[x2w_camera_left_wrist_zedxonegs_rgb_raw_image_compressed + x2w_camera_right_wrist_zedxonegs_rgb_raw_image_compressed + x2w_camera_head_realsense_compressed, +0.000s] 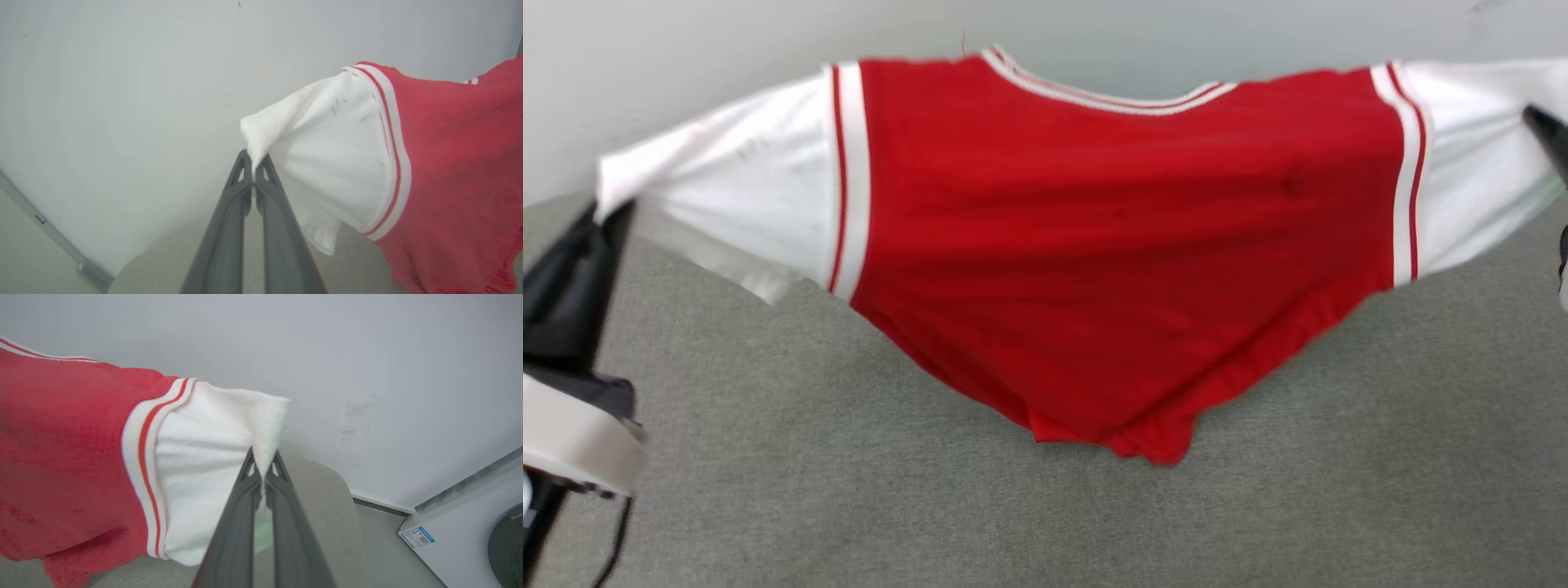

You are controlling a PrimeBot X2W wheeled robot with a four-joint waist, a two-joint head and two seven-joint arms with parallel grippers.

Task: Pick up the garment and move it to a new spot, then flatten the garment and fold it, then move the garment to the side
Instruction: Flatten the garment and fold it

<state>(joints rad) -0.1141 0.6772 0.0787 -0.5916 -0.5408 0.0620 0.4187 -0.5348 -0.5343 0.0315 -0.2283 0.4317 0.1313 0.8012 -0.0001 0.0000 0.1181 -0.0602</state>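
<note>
Grey fabric-covered tabletop (1045, 523) lies closest. Over it hangs the red jersey shirt (1127, 229), stretched wide between both arms, a plain red face toward the head camera. Its hem sags to a point low over the grey, and whether it touches is hard to say. The left gripper (254, 161) is pinched tight on the tip of one white sleeve (327, 163). The right gripper (263, 457) is clamped the same way on the other sleeve (204, 477). Striped collar trim (1094, 98) runs along the top edge, and beyond it all stands a pale wall (686, 49).
</note>
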